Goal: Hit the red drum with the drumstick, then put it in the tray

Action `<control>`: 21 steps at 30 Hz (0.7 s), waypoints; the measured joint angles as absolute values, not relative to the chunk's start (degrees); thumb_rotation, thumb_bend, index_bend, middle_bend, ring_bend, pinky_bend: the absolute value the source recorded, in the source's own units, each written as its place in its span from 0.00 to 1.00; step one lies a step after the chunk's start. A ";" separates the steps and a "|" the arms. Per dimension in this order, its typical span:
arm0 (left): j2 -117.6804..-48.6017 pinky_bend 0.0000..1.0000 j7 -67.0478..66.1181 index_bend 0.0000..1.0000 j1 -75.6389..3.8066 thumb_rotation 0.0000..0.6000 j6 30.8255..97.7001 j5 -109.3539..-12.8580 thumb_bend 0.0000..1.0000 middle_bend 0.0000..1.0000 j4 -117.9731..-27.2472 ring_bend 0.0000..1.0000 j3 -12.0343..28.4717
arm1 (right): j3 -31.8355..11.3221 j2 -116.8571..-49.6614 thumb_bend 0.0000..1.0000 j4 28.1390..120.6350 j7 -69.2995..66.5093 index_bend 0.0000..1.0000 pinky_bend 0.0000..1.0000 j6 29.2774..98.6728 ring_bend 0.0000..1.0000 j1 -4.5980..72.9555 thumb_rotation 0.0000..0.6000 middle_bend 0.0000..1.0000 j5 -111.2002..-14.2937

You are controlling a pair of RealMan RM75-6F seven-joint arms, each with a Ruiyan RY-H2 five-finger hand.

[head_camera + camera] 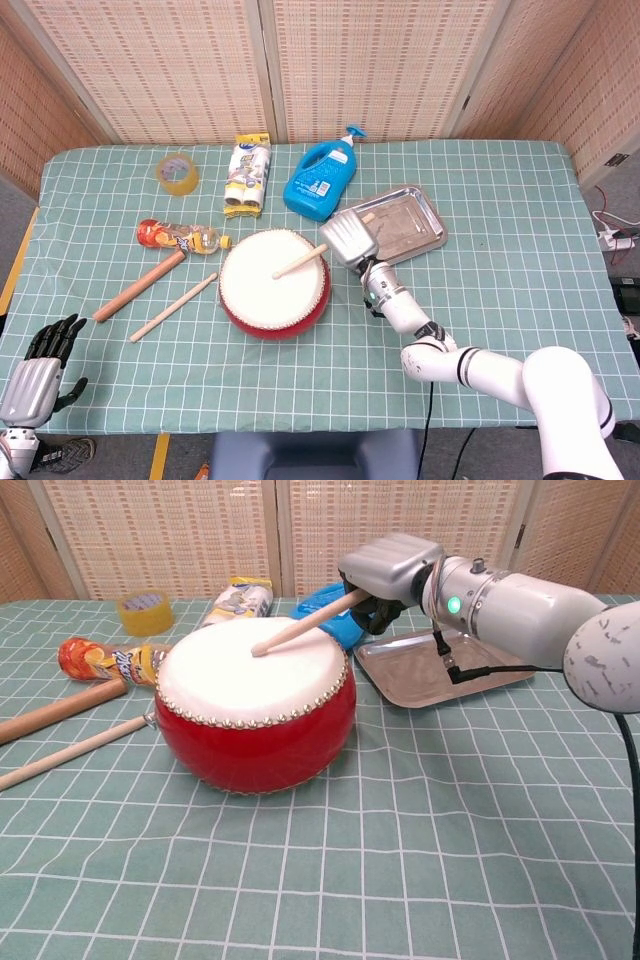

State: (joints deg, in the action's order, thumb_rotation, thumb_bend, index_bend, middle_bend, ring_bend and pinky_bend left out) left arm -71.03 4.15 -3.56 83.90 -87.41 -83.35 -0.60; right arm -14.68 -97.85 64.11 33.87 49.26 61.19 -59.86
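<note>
**Stick tip on the drumhead**

Head view: my right hand (347, 238) grips the drumstick (299, 262), its tip touching the white skin of the red drum (274, 284). The tray (425, 213) sits just behind the hand, beside the drum. My left hand (40, 365) hangs at the near left table edge, fingers apart, holding nothing.

Chest view: right hand (391, 570) wrapped on the drumstick (300, 625), which slopes down onto the red drum (253, 730). The tray (430, 673) lies right of the drum.

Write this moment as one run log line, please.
right hand: holds drumstick | tip on red drum | left hand: idle | tray: empty
</note>
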 measured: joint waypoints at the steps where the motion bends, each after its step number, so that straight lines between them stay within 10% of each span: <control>1: -71.00 0.00 4.13 0.02 -3.55 1.00 83.97 -87.43 0.25 0.00 -83.39 0.00 -0.59 | -15.03 -97.84 0.85 64.35 33.30 1.00 1.00 49.74 1.00 61.17 1.00 1.00 -60.04; 21: -70.85 0.00 4.12 0.02 -3.66 1.00 84.07 -87.57 0.25 0.00 -83.68 0.00 -0.49 | -14.77 -96.94 0.85 64.96 34.39 1.00 1.00 48.88 1.00 60.92 1.00 1.00 -60.10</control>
